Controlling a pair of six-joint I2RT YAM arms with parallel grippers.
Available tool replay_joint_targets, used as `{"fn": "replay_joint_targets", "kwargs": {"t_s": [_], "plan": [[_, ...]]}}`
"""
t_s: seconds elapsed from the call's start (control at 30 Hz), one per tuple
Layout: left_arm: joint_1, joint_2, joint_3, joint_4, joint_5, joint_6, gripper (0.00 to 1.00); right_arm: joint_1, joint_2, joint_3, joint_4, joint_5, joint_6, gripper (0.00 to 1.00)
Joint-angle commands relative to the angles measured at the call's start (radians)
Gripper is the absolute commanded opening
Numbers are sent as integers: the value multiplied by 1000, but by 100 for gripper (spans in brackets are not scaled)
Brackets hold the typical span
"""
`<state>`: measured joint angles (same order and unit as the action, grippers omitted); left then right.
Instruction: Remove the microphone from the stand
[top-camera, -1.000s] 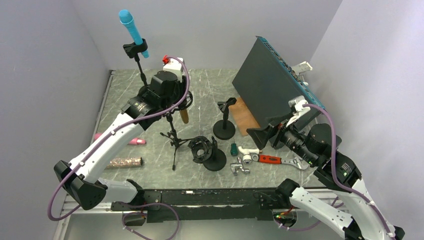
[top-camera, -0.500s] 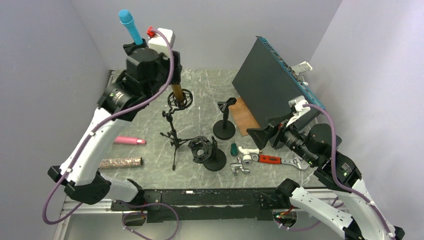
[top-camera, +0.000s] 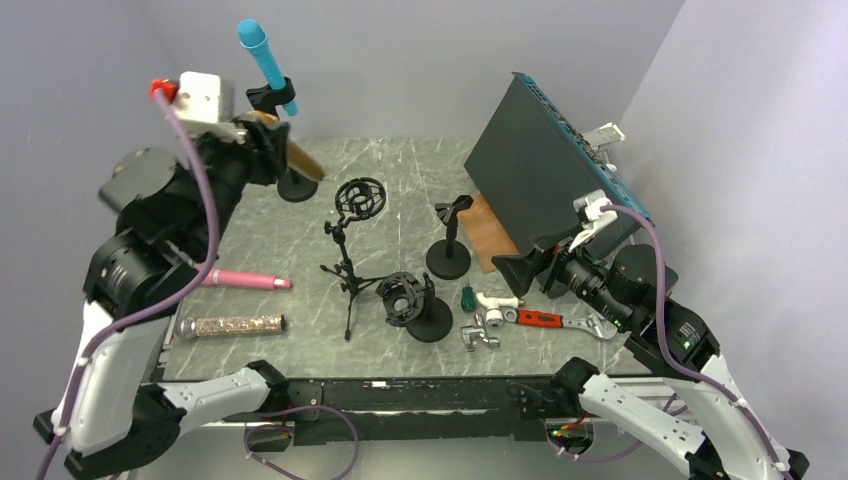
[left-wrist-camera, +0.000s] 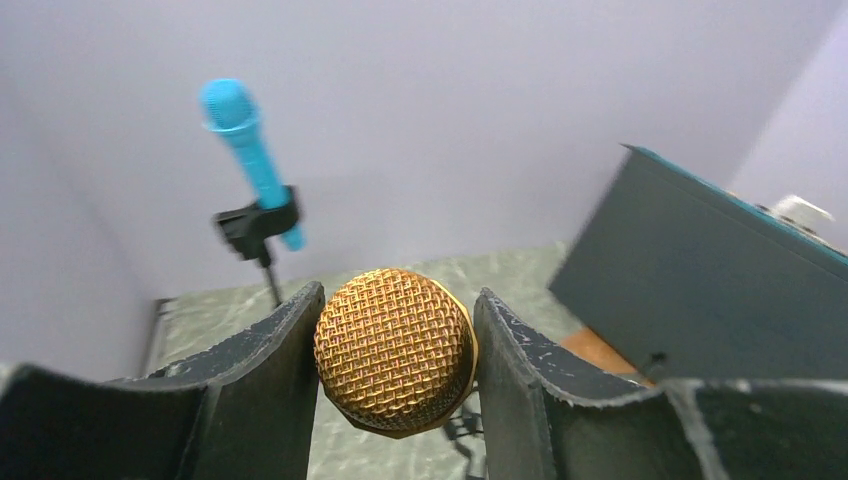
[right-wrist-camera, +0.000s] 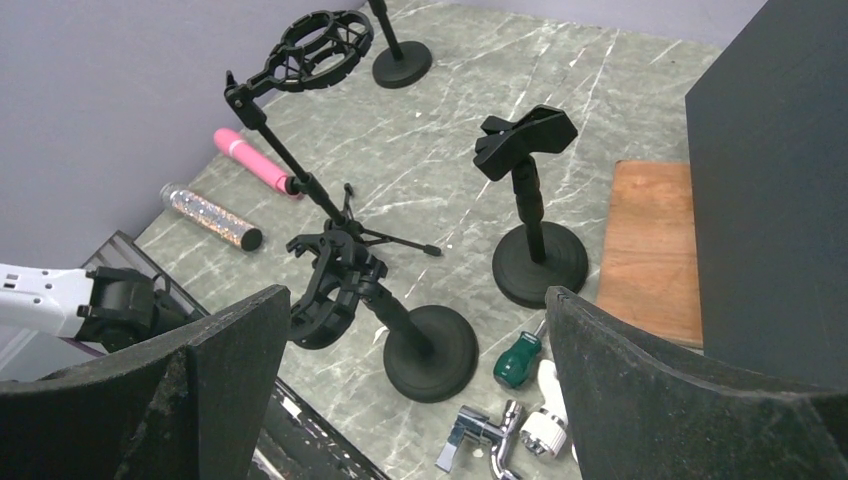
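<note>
Fingers (left-wrist-camera: 262, 370) of the left gripper (left-wrist-camera: 395, 330) clamp the gold microphone (left-wrist-camera: 395, 350), now lifted away from its stand (top-camera: 345, 265); I judge removal done. My right gripper (right-wrist-camera: 415, 310) idles, fingers apart.

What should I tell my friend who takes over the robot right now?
Left hand: shut on the gold microphone, held high at the back left.
Right hand: open, holding nothing, well above the table at the right.
Tripod stand: its ring is empty, so the gold microphone is off it. That step is done.
Blue microphone: clipped in its own stand at the back.
Left to do: probably lay the gold microphone on the table and let go.
</note>
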<state>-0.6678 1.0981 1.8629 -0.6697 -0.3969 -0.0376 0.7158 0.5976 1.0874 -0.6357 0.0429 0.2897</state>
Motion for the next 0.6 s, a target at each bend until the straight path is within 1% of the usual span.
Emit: {"fn": "replay_joint_targets", "kwargs": {"t_s": [0.0, 0.03, 0.07, 0.1, 0.17, 0.27, 0.33, 0.37, 0.47, 0.57], "plan": [[11, -68, -95, 132, -315, 99, 0, 0, 7, 5, 23, -12, 12, 100], [34, -73, -112, 131, -348, 100, 0, 0, 6, 5, 20, -10, 12, 100], [73, -75, -121, 116, -349, 91, 0, -1, 6, 5, 19, -7, 11, 100], [128, -71, -126, 85, -296, 52, 0, 0, 7, 5, 18, -4, 12, 100], [296, -55, -137, 7, -149, -78, 0, 0, 11, 3, 19, -3, 9, 100], [521, -35, -222, -43, 73, -216, 0, 1, 19, 3, 20, -11, 11, 100], [640, -31, -319, -22, 193, -297, 0, 1, 23, 2, 20, -10, 10, 100], [710, -32, -381, 1, 277, -344, 0, 0, 26, 2, 20, -8, 8, 100], [886, -23, -562, 102, 506, -487, 0, 0, 39, 9, 13, -2, 2, 100], [997, 25, -700, 198, 668, -577, 0, 0, 57, 24, 0, 8, -7, 100]]}}
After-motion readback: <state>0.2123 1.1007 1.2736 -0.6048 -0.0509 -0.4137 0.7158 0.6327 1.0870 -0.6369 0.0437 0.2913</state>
